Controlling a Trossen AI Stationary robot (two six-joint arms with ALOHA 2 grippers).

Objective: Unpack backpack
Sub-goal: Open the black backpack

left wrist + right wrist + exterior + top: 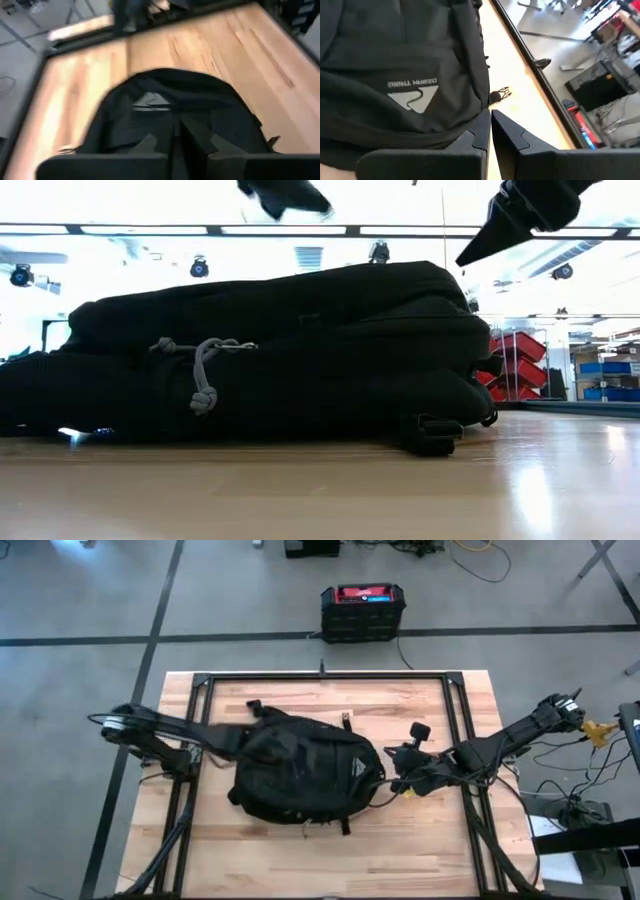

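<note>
Wooden table (420, 840) on grey floor; black box (363, 610) beyond. Backpack (300, 768) lies flat between both grippers. Right gripper (490, 131) clenched empty beside it; left gripper (176, 136) likewise, above it.

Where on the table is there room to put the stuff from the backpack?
Bare wood lies along the front edge of the table below the backpack, and along the back edge beyond it. The middle is crowded: the left pincer and right pincer flank the backpack.
</note>
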